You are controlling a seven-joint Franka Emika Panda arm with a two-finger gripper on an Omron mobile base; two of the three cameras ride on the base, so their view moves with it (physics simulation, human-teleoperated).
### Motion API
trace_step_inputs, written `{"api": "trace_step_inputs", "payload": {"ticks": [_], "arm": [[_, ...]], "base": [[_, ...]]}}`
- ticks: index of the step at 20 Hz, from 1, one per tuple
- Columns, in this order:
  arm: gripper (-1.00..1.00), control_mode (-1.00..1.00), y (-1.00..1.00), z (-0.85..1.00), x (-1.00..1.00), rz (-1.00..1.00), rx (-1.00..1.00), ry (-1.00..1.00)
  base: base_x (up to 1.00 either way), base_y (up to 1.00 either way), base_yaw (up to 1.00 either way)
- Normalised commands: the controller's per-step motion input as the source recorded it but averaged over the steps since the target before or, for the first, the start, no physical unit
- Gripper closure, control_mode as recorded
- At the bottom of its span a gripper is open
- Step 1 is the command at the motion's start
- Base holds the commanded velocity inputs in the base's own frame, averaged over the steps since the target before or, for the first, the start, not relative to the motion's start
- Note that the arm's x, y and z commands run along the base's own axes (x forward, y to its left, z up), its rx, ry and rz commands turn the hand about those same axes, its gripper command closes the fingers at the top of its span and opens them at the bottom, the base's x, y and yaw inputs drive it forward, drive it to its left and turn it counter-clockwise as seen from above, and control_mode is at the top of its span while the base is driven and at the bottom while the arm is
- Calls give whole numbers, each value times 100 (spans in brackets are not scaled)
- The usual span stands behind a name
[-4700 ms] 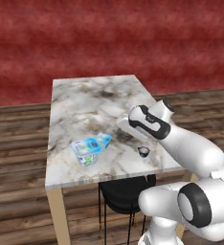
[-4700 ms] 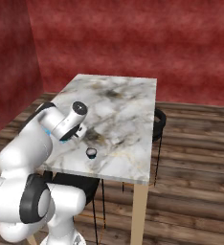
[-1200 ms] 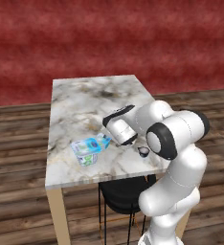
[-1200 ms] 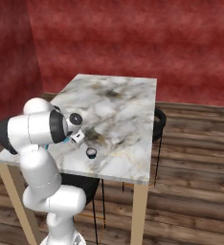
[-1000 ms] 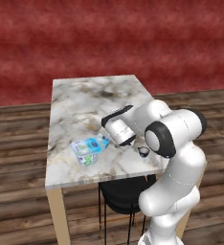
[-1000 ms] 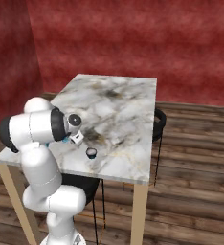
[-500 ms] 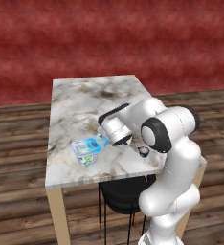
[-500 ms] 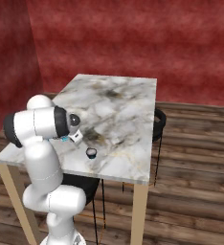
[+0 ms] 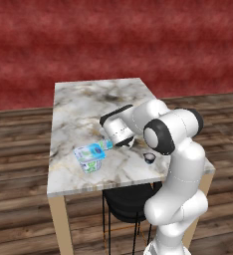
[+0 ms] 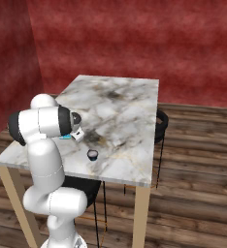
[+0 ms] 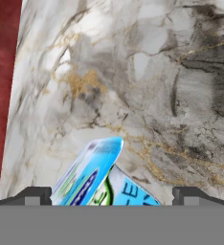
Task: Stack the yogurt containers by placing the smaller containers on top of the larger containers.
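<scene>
Small tub (image 11: 128, 194) btwn open gripper (image 11: 111, 194) tips.

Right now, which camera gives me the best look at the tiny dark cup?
The right base view: the tiny dark cup stands unobstructed on the marble table, near its front edge. In the left base view the cup is small and crowded by the arm's elbow.

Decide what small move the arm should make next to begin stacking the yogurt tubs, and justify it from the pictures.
Probably lower the open claw a little further around the small teal tub, then close. In the hand view its fingertips stand wide on either side of the small tub, and in the left base view the big blue-topped tub lies right beside it.
</scene>
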Motion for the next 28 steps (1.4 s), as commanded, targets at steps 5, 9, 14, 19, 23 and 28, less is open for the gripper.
{"api": "trace_step_inputs", "payload": {"ticks": [5, 9, 14, 19, 23, 28], "arm": [[100, -100, 0, -6, 11, 0, 0, 0], [100, -100, 0, -3, 5, 0, 0, 0], [100, -100, 0, 0, 3, 0, 0, 0], [100, -100, 0, 0, 1, 0, 0, 0], [100, -100, 0, 0, 0, 0, 0, 0], [100, -100, 0, 12, -3, 0, 4, -9]], "base": [[0, 0, 0], [0, 0, 0], [0, 0, 0], [0, 0, 0], [0, 0, 0], [0, 0, 0]]}}
